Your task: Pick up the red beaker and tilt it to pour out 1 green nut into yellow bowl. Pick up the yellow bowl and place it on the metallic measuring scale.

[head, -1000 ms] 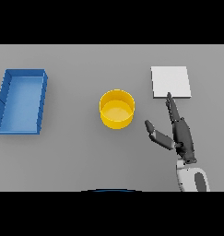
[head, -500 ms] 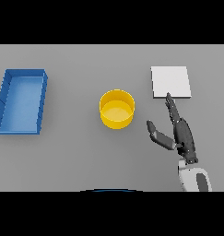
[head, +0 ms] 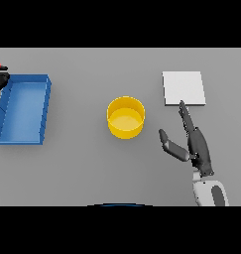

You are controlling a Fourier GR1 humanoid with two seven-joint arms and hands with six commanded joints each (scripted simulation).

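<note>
Light even and fairly bright across the grey table (head: 92, 168); we see no hot spots, no glare. Shadows faint: soft dark patch just under the yellow bowl (head: 126, 117), thin one beside the blue tray (head: 24, 109). White scale (head: 184, 88) reads flat, no shine. Right hand (head: 199, 146) dark but its outline is clear. Edges look straight, no bending toward the corners. Focus same near and far.

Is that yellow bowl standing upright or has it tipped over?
Upright. The yellow bowl sits on the grey table with its round opening facing straight up, so the whole rim and inside floor show.
</note>
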